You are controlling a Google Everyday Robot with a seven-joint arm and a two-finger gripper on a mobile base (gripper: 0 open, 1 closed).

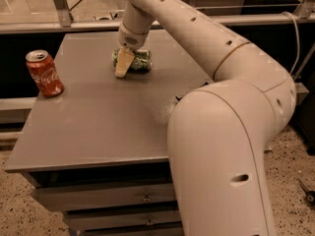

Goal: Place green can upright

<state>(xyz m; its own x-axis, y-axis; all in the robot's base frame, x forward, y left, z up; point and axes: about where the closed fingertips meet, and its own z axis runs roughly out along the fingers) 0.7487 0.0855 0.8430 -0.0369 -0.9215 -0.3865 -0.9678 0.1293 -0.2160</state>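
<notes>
The green can [139, 60] lies on its side at the far middle of the grey table [93, 117]; its green body with pale markings shows to the right of my gripper. My gripper [123, 63] reaches down from the white arm and sits at the can's left end, low over the table and partly covering the can. I cannot tell whether it touches the can.
A red Coca-Cola can [45, 73] stands upright near the table's left edge. My large white arm [221, 146] covers the right side of the table. Drawers [108, 195] are below the front edge. A rail [59, 26] runs behind the table.
</notes>
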